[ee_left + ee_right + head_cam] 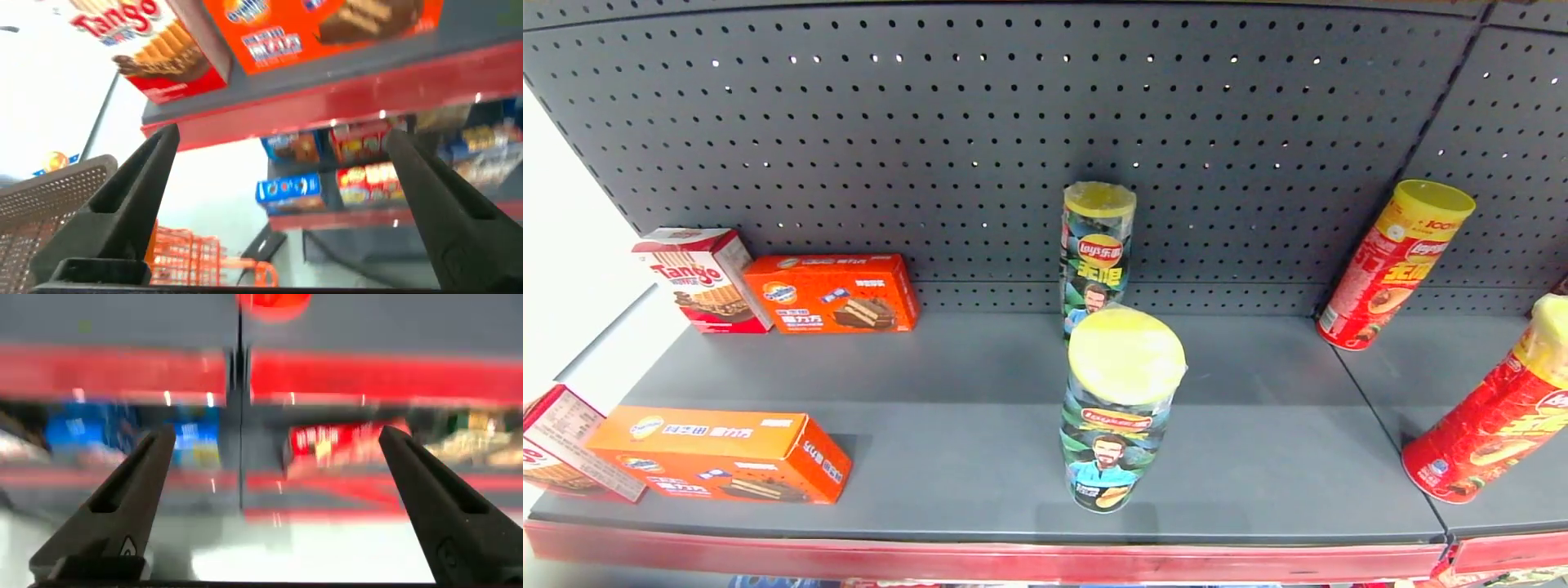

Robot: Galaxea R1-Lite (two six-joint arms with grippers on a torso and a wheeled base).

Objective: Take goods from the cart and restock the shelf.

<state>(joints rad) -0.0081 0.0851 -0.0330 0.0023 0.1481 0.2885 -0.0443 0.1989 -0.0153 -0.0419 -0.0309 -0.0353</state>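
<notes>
On the grey shelf [980,392] two green chip cans stand upright, one at the front middle [1117,412] and one behind it [1096,253]. Two red chip cans stand to the right, one at the back [1395,265] and one at the front edge [1494,420]. Orange biscuit boxes [832,292] [723,454] and red wafer boxes [701,279] [560,445] sit on the left. My left gripper [278,188] is open and holds nothing, below the shelf's red front edge [327,90]. My right gripper [274,490] is open and holds nothing, facing the red shelf edge [368,376].
A perforated grey back panel [980,122] closes the shelf behind. A grey mesh basket [49,212] and an orange cart frame [192,253] lie below the left gripper. Lower shelves hold blue and red packs [327,175]. Open shelf surface lies between the boxes and the green cans.
</notes>
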